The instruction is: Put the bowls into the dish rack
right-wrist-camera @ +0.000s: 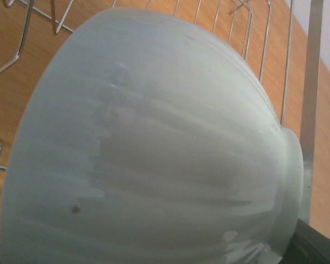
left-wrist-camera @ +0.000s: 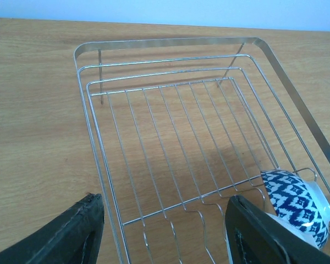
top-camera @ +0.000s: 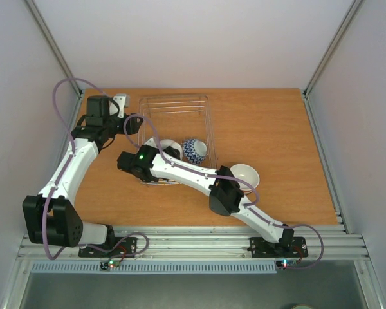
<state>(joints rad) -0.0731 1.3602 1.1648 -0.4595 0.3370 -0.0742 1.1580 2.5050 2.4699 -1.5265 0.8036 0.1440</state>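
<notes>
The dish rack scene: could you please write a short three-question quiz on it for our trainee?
1. True or false: the blue-white bowl lies inside the dish rack.
2. Where does the white bowl sit?
A. Inside the dish rack
B. On the table, to the right of the dish rack
C. Between the jaws of the left arm
3. Fill the gap: in the left wrist view, the left gripper hovers over the dish rack with its jaws ____ and nothing held between them.

Key: 1 true; 2 B; 3 open.
</notes>
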